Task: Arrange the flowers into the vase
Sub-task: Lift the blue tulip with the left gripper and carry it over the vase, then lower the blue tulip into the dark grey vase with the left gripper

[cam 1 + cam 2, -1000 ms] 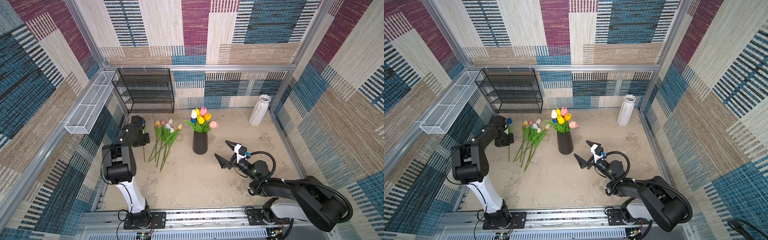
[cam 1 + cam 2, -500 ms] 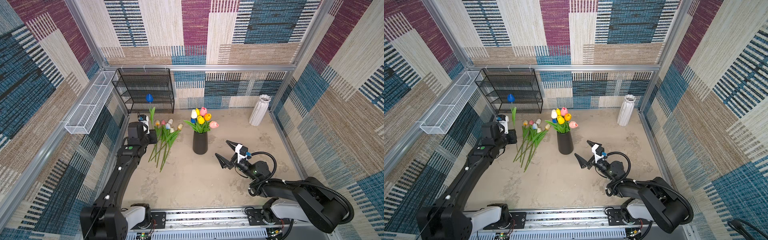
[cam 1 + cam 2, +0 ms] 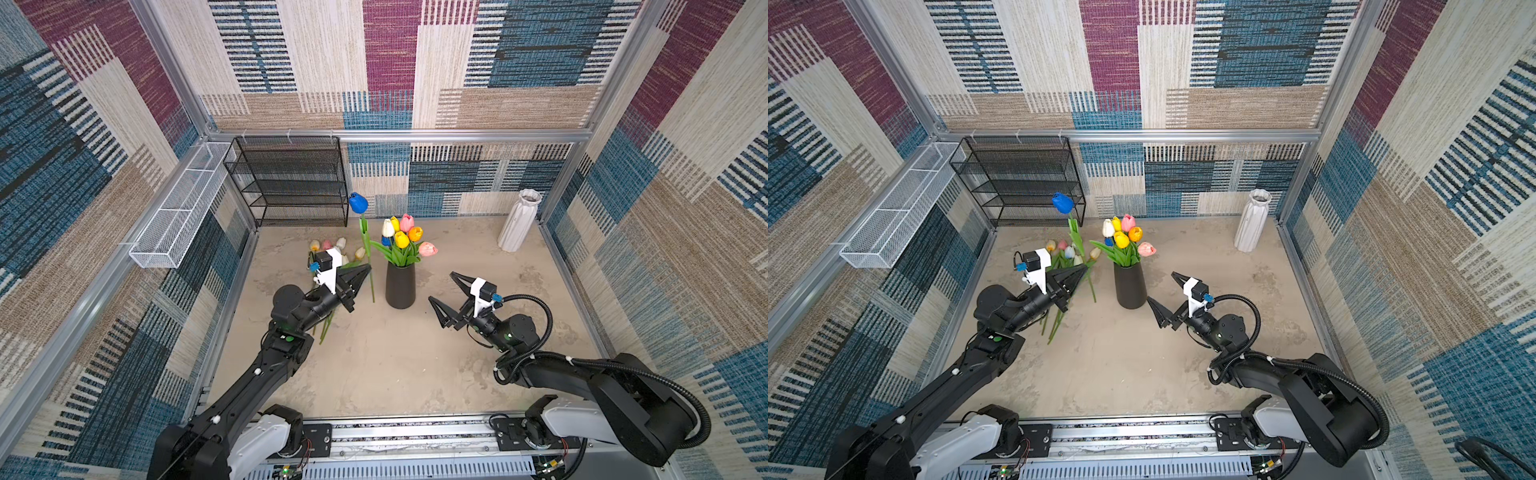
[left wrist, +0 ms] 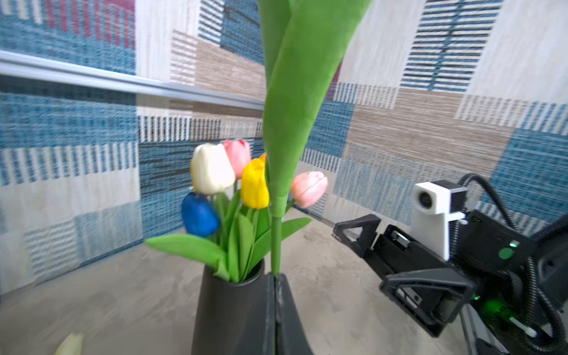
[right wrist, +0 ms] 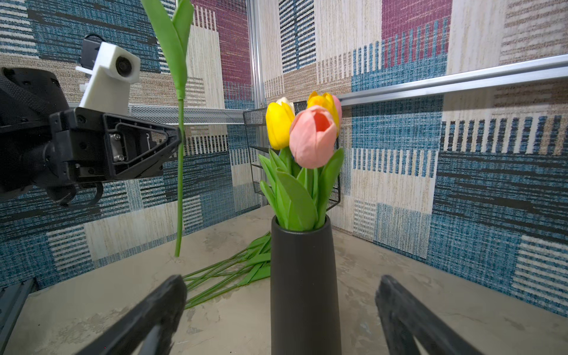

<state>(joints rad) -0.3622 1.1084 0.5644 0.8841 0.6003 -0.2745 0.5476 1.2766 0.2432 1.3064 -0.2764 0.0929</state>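
The left jaws were pinched shut on the thin green stem of a blue tulip, gripping it partway down and holding it upright. Its rounded blue head stood high above them and its lower end hung well above the tabletop, just beside the vase on its left in both top views. The right jaws stood wide apart and held nothing. They sat near the right side of the vase, which showed between the two black fingers in the right wrist view. The vase was tall, round, smooth and matte black, and it held a tight bunch of tulips with glossy white, yellow, pink, orange and blue heads over broad flat leaves. More loose tulips lay flat on the tabletop left of the vase, partly under the left arm, with pale cream and pink heads and long, thin stems. The tabletop looked mottled beige, like rough stone. A white ribbed vase stood in the far right corner, and a black wire-mesh shelf stood against the woven patchwork back wall.
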